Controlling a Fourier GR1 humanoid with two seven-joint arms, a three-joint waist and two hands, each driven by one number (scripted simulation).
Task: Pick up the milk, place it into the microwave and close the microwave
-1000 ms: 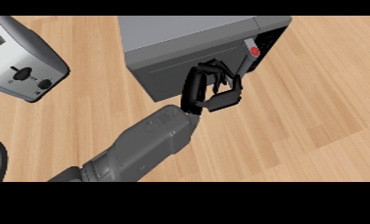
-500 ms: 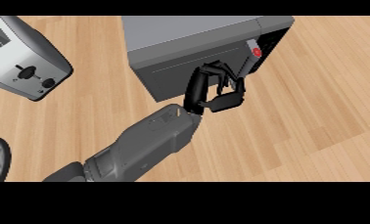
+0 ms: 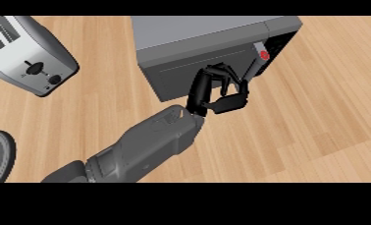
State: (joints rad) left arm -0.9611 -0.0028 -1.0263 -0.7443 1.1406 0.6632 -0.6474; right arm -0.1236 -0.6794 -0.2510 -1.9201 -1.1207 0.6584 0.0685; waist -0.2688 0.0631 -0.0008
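On my feed a silver toaster (image 3: 33,57) sits at the far left of the wooden counter (image 3: 311,121). The microwave (image 3: 196,32) stands at top centre, a grey box with a darker door (image 3: 174,74) and a red button (image 3: 264,55) on the strip at its right. I can't see the milk, so I can't tell where it is. The left hand (image 3: 203,89) is at the door's front near the button strip, its fingers (image 3: 233,82) curled toward the thumb, with nothing visible between them.

left forearm (image 3: 145,145) enters at 7 o'clock, angled toward 1 o'clock. left hand (image 3: 217,91) near centre, fingers curled in toward thumb, nothing held.
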